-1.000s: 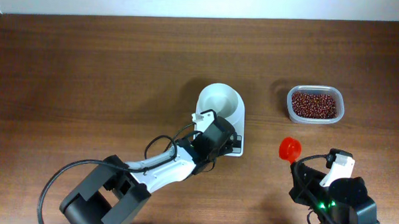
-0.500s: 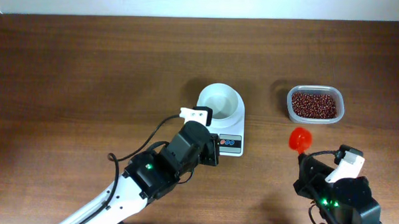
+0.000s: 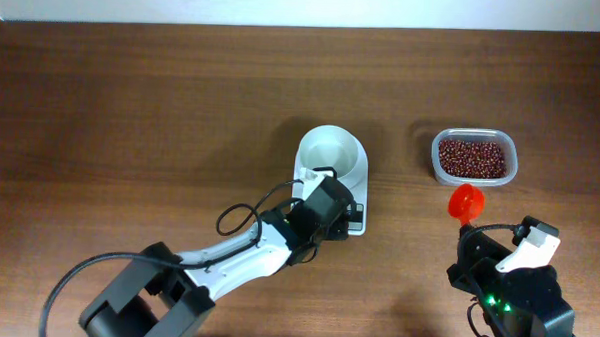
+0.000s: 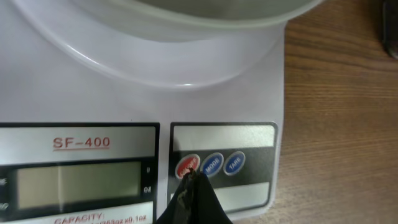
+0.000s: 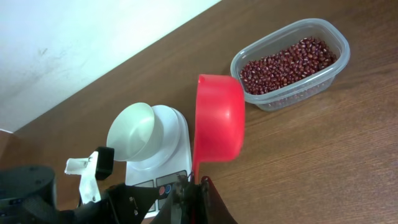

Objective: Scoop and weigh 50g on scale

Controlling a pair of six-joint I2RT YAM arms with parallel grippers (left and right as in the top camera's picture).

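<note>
The white scale stands mid-table with its empty round bowl on top. My left gripper is shut, and its tip touches the red button on the scale's panel; the grey display is blank. My right gripper is shut on the handle of an orange-red scoop, held just in front of the clear tub. The dark reddish-brown beans fill that tub. In the right wrist view the scoop is empty and sits short of the beans.
The left arm's white link and cable stretch from the front left edge toward the scale. The right arm's base sits at the front right. A pale wall borders the table's far edge.
The left gripper drew back off the scale and has come back down onto its button panel. The right gripper has carried the scoop up and to the right, toward the tub of beans.
</note>
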